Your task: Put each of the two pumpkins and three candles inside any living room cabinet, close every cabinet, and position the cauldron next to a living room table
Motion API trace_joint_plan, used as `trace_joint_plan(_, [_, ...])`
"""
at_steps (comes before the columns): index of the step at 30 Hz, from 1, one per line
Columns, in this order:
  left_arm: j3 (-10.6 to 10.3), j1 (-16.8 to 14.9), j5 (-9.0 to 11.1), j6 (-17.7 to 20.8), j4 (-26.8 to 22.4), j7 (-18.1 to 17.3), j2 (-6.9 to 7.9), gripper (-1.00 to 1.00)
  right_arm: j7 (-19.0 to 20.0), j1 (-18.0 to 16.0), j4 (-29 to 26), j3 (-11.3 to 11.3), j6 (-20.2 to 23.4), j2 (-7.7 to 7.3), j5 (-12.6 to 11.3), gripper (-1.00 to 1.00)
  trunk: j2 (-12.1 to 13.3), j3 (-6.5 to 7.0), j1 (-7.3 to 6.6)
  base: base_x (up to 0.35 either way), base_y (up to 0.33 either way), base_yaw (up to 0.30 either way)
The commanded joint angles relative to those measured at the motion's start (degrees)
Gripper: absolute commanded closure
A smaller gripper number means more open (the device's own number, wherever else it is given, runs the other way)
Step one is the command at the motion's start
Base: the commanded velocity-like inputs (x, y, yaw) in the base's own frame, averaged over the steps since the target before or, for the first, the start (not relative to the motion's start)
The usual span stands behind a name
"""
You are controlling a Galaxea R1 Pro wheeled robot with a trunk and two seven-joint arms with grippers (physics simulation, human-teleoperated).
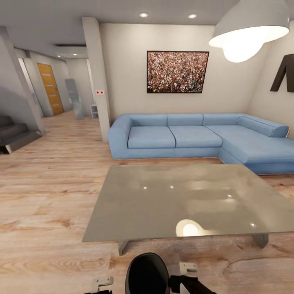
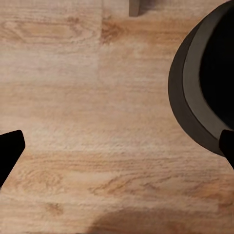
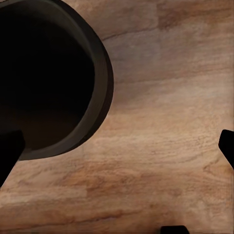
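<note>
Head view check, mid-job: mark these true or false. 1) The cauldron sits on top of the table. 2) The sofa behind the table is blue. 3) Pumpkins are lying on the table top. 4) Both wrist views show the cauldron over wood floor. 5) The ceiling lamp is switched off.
1) False: the cauldron stands on the floor, at the near edge of the table.
2) True: the sofa is blue.
3) False: the table top carries only light reflections.
4) True: its dark rim appears over wood planks in both.
5) False: the lamp glows brightly.
</note>
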Motion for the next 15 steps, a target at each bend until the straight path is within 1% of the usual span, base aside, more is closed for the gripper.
trace_joint_plan(1, [-0.6, 0.0, 0.5, 0.3, -0.1, 0.4, 0.04, -1.0, -0.4, 0.0, 0.3, 0.5, 0.2, 0.0, -0.5, -1.0, 0.4, 0.13, -0.23, 0.0, 0.0, 0.0])
trace_joint_plan(7, [-0.9, 0.0, 0.2, -0.1, -0.1, 0.4, 0.04, -1.0, -0.4, 0.0, 1.5, 0.6, -1.7, 0.1, -0.5, -1.0, 2.8, 1.21, -1.55, 0.0, 0.0, 0.0])
trace_joint_plan(15, [-1.2, 0.0, 0.1, -0.6, -0.1, 0.4, 0.04, -1.0, -0.4, 0.0, 2.1, 0.6, -2.1, 0.18, -0.3, -1.0, 6.0, 2.64, -3.31, 0.0, 0.0, 0.0])
